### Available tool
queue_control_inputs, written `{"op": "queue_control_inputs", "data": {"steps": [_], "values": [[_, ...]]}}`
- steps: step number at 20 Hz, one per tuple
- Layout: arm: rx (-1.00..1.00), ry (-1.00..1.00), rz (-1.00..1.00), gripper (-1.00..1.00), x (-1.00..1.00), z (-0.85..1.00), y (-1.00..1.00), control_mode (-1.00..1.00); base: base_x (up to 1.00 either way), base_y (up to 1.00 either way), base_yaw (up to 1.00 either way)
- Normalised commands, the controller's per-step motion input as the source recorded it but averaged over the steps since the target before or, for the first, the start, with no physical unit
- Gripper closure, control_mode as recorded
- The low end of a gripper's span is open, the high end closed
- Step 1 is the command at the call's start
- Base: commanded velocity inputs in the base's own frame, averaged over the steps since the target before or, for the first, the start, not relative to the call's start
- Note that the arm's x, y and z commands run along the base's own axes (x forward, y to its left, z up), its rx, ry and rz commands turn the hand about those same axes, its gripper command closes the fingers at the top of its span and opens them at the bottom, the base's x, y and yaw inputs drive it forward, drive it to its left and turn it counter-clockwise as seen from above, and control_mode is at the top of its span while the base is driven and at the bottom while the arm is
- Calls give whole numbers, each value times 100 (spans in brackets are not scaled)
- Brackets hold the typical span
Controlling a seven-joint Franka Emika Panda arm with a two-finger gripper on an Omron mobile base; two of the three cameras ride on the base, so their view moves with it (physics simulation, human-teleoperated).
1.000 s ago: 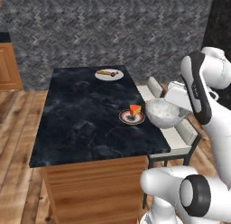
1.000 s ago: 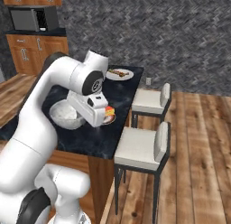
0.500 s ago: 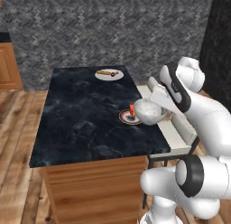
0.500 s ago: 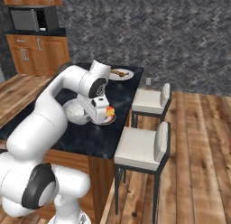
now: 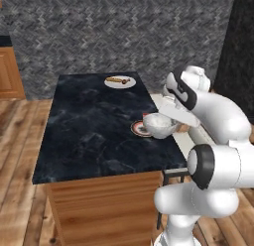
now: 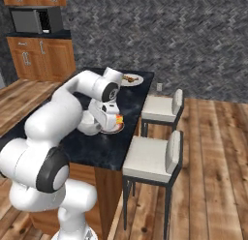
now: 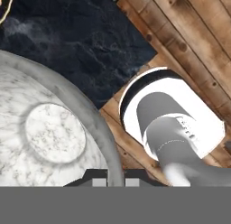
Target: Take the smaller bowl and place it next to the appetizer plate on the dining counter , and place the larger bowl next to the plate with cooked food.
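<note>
Hand (image 7: 108,175) is clamped on the rim of the smaller bowl (image 5: 158,124). Under both lies the black tabletop (image 5: 94,126); the appetizer plate (image 5: 139,128) sits just beside the bowl, the white plate (image 5: 120,81) well beyond it.

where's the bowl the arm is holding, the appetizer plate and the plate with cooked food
bowl (image 5: 158,124): left base view, on its pale inside.
appetizer plate (image 5: 137,128): left base view, on the dark rim left of the bowl.
plate with cooked food (image 5: 119,81): left base view, on the brown food at its middle.
</note>
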Motion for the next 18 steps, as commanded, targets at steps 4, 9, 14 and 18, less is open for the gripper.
{"op": "queue_control_inputs", "data": {"steps": [4, 9, 14, 18], "values": [[-1, 4, 0, 100, 8, -92, 1, -100, 0, 0, 0], [8, 0, -1, 100, 36, -15, 0, -100, 0, 0, 0], [3, 1, -3, 100, 94, -41, 0, -100, 0, 0, 0], [0, 4, 0, 100, 94, -13, 0, -100, 0, 0, 0]]}}
